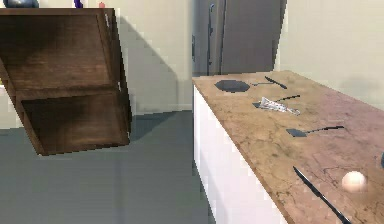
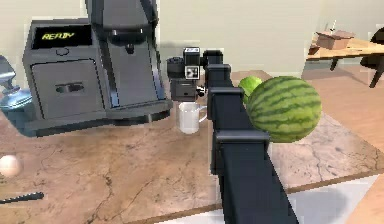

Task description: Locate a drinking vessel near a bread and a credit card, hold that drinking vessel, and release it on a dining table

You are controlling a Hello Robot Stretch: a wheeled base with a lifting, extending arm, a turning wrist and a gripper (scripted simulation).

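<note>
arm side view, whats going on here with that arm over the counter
The robot's dark square arm reaches across the brown stone countertop toward a small white mug standing by the grey coffee machine. Its end effector shows near the mug; whether it holds anything cannot be told. A striped green watermelon lies beside the arm.

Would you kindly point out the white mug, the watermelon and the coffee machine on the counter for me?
white mug (image 2: 188, 119): arm side view, on its side wall.
watermelon (image 2: 287, 110): arm side view, on the middle of its striped rind.
coffee machine (image 2: 70, 88): arm side view, on its grey front panel.
</note>
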